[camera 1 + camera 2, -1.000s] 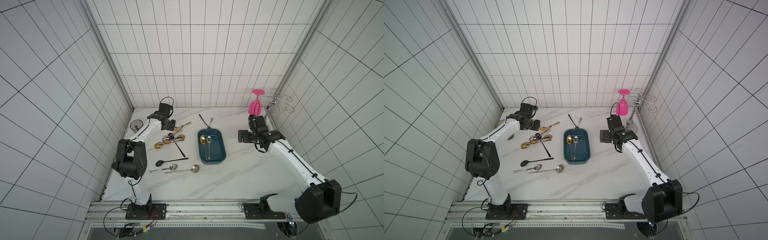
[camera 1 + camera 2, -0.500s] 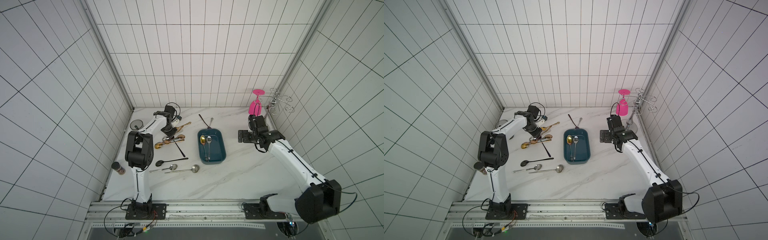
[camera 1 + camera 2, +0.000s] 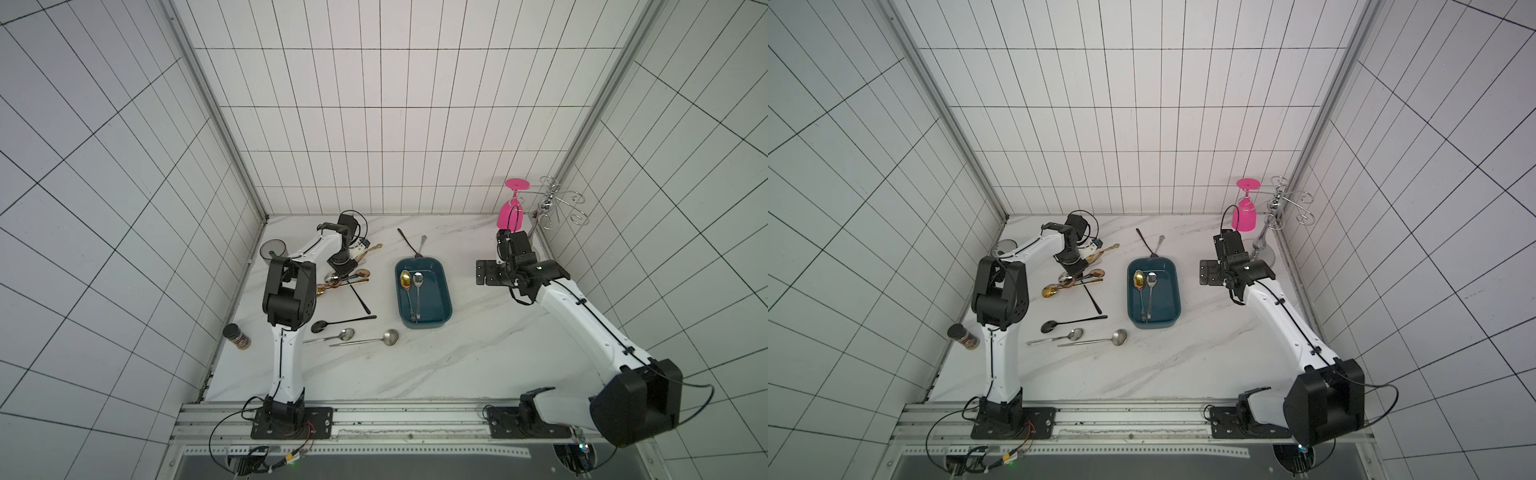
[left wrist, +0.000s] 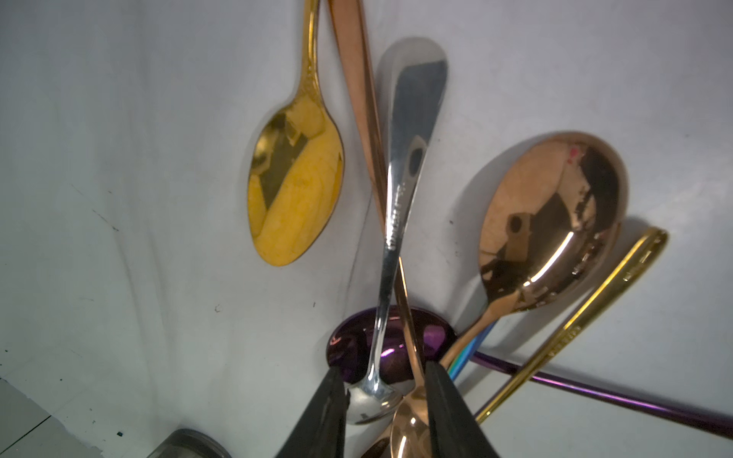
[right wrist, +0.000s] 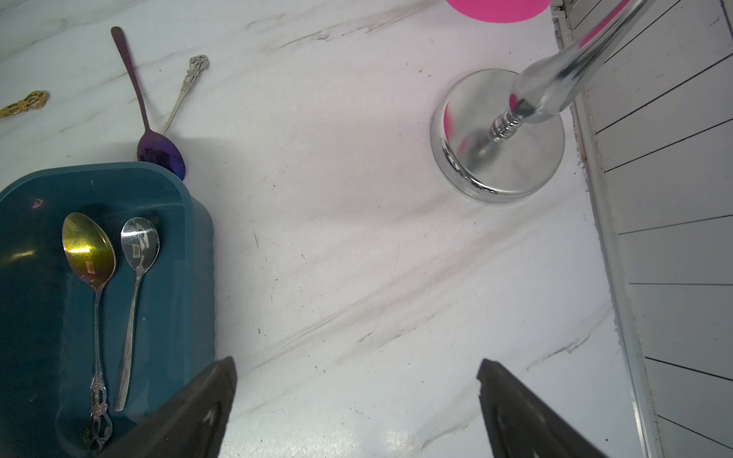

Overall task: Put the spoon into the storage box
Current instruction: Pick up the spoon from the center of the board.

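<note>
The silver spoon [image 4: 396, 222], crossing a rose-gold spoon [image 4: 359, 87] on the desk [image 3: 415, 365] on the left arm's side of the storage box [image 3: 448, 286], lies neck-first inside the part-open left claw [image 4: 383, 366], handle pointing away, whether gripped I cannot tell, while the right claw [image 5: 355, 360] gapes empty.

Marble table [image 3: 457, 365] carries the storage box [image 3: 434, 301], loose spoons [image 3: 390, 336], smoky cup [image 3: 273, 251], chrome stand [image 5: 496, 158].

spoon pile [image 3: 347, 278] tangled, handles crossed; storage box [image 3: 436, 299] half bare.
</note>
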Robot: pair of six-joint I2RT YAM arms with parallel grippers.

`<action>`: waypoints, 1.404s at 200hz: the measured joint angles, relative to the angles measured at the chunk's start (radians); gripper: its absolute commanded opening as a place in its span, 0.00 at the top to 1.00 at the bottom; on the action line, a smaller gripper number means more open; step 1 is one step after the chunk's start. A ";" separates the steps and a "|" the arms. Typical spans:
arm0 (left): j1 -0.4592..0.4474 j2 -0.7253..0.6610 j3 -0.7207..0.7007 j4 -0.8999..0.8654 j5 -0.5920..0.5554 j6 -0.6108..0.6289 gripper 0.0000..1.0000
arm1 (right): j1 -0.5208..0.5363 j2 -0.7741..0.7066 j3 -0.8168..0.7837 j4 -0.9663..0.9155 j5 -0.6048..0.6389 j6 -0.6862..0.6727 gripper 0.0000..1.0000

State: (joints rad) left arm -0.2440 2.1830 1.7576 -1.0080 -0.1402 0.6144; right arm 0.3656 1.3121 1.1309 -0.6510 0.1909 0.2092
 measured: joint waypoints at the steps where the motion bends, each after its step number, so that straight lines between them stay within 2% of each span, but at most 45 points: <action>1: 0.000 0.001 0.000 0.000 0.000 0.000 0.65 | 0.000 0.000 0.000 0.000 0.000 0.000 0.01; 109: 0.015 0.044 0.040 0.001 -0.025 0.033 0.73 | 0.000 0.000 0.000 0.003 0.000 0.000 0.01; 195: 0.017 0.063 0.045 -0.027 -0.021 0.040 1.00 | 0.000 0.000 0.000 0.003 0.000 -0.001 0.01; 248: 0.012 0.057 0.045 -0.049 -0.014 0.037 1.00 | 0.000 0.001 0.000 0.003 0.000 -0.001 0.01; 281: -0.003 -0.009 0.045 -0.042 -0.016 0.037 1.00 | 0.000 0.001 0.000 0.003 0.000 0.000 0.01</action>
State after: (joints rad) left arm -0.2474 2.1738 1.8023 -1.0496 -0.1562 0.6514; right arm 0.3653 1.3128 1.1309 -0.6476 0.1913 0.2089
